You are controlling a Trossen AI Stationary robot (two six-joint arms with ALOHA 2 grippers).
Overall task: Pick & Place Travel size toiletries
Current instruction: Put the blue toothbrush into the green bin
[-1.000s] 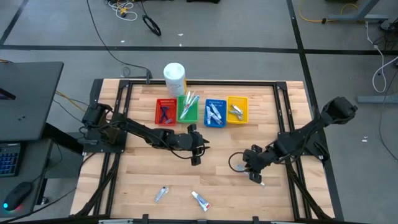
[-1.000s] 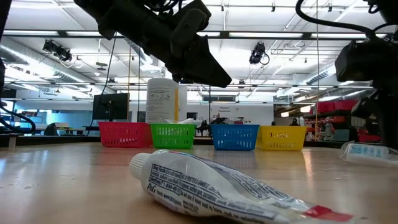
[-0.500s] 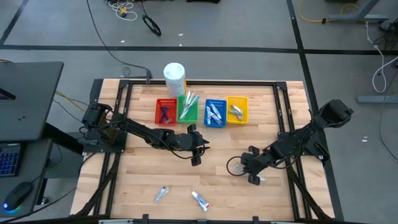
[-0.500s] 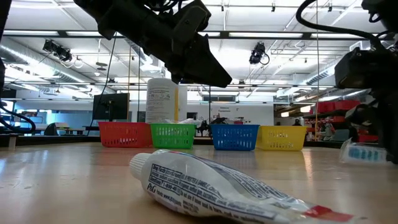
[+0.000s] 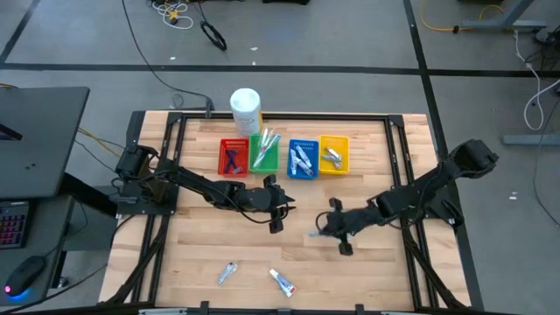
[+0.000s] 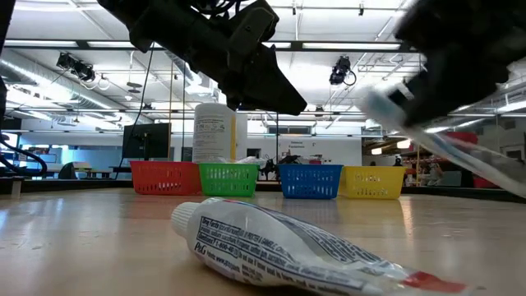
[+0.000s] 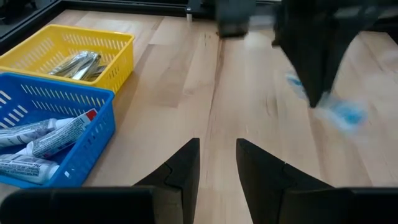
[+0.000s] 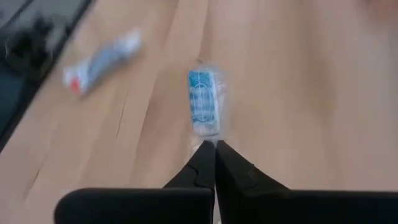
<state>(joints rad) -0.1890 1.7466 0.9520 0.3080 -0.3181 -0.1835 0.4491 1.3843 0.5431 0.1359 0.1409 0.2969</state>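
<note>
My right gripper (image 8: pixel 215 148) is shut on a slim toiletry in clear wrap with a blue and white end (image 8: pixel 203 102), a toothbrush by its look. It hangs above the table's middle right (image 5: pixel 325 229). My left gripper (image 7: pixel 216 163) stands open with nothing between its fingers, above the table's centre (image 5: pixel 280 210) and in front of the bins. A white tube with a red end (image 5: pixel 282 282) and a small silvery tube (image 5: pixel 227 273) lie flat near the front edge. The white tube also fills the low view (image 6: pixel 279 247). My right gripper pinches the wrapped item partway along between its two fingertips. Part of the item sticks out ahead, in line with the fingers. In the low view it is lifted clear of the table and tilted, its blue and white end (image 6: pixel 386 103) higher than its slim end.
Red (image 5: pixel 232 157), green (image 5: pixel 264 155), blue (image 5: pixel 302 158) and yellow (image 5: pixel 333 155) bins stand in a row at the far middle, each holding toiletries. A large white canister (image 5: pixel 246 109) stands behind them. Bare wood lies between the bins and the two tubes.
My right gripper has taken the wrapped item up off the table at the right. It has gone up and toward the table's left edge with it. The item lay flat on the wood before and now hangs tilted in the air.
</note>
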